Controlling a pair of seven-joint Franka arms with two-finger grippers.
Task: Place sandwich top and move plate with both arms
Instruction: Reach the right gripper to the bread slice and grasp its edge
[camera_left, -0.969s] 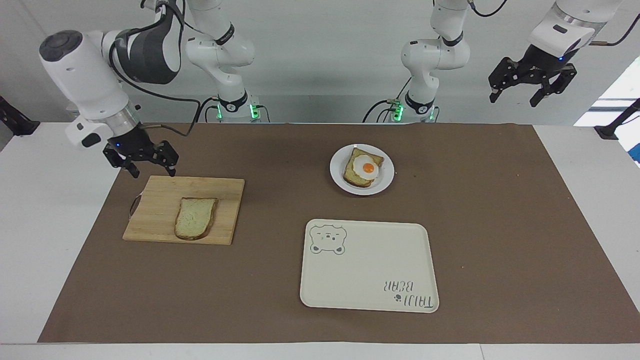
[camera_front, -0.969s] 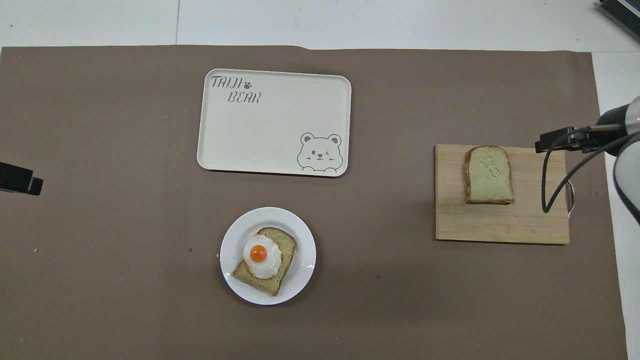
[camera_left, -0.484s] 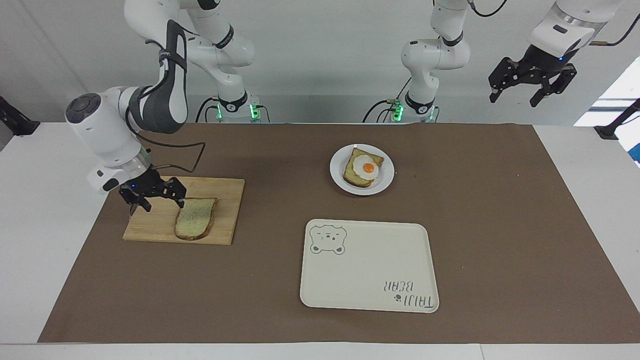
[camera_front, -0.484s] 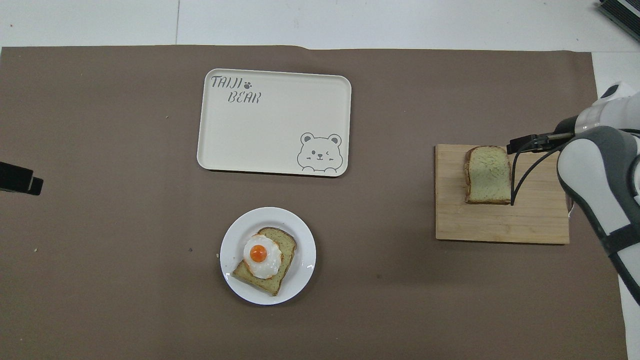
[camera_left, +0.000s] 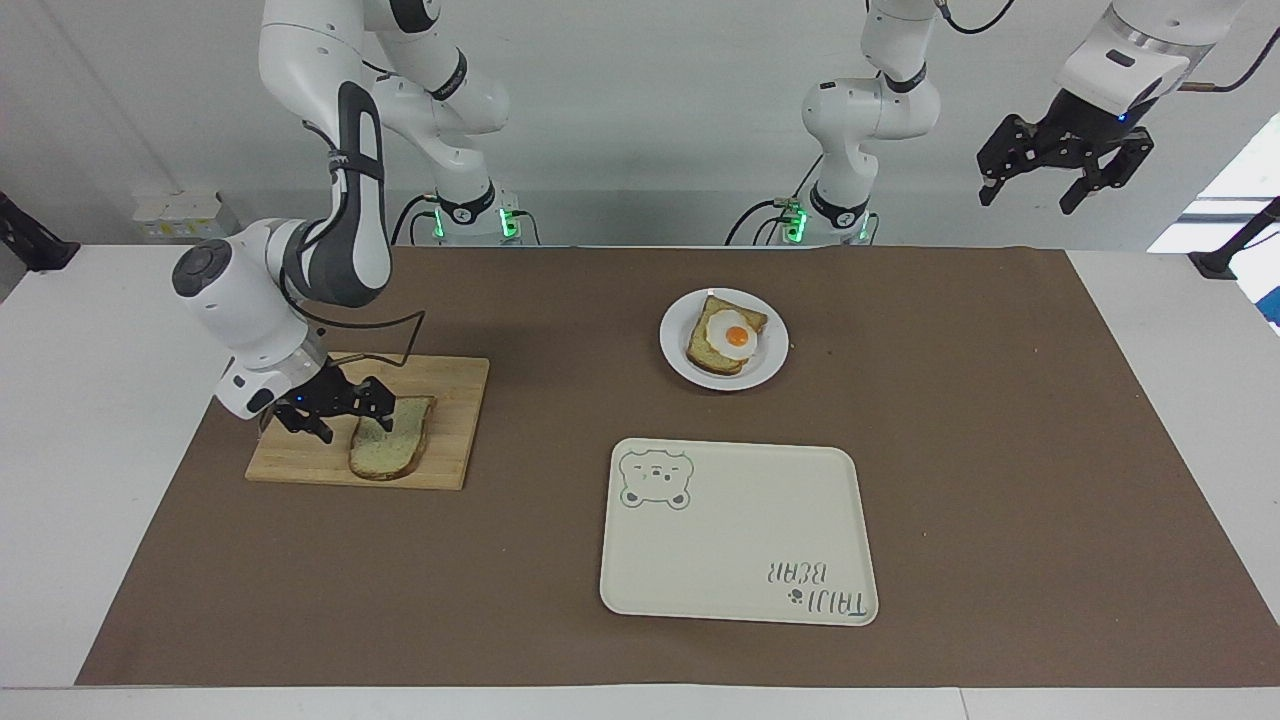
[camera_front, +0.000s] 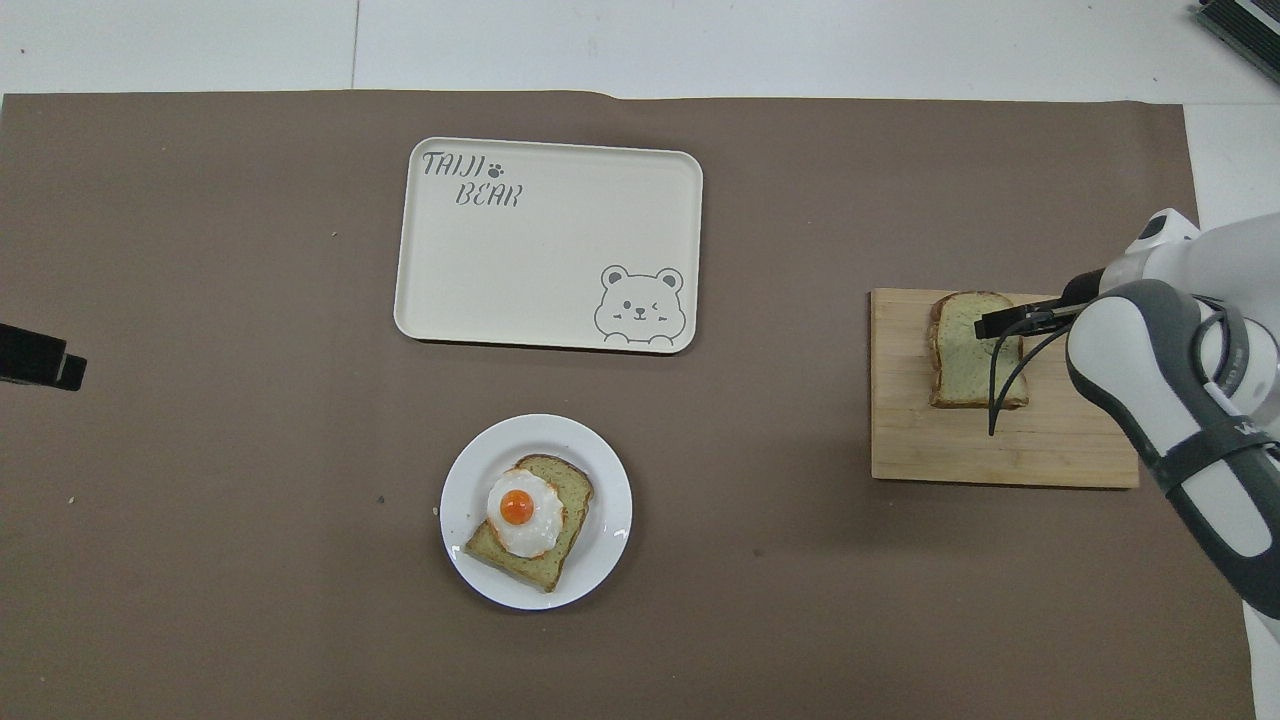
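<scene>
Bread slice (camera_left: 388, 438), the sandwich top, lies flat on the wooden cutting board (camera_left: 455, 430) at the right arm's end of the desk (camera_left: 1000, 420). It is well apart from the plate (camera_left: 770, 368).

1. Change observed: over the last second I have brought the right end effector (camera_left: 340, 408) down from high above the board. It now sits low over the board, at the slice's rounded edge, the edge farther from the robots. The slice itself has not moved.
2. End effector state, right: the fingers are spread and hold nothing. One fingertip shows over the slice's corner in the overhead view (camera_front: 1000, 322). I cannot confirm contact with the bread.
3. End effector state, left (camera_left: 1065, 165): it waits raised at the left arm's end, fingers spread, empty, unchanged.
4. Plate status: the plate carries a toast slice (camera_left: 712, 350) with a fried egg (camera_left: 732, 334) on it. It lies nearer the robots than the cream tray (camera_left: 740, 560), which has nothing on it.

Meaning for the task: in my judgement the approach to the slice is nearly complete and the grasp has not yet been made. Closing on the thin edge is the next requirement. The plate move has not begun.
</scene>
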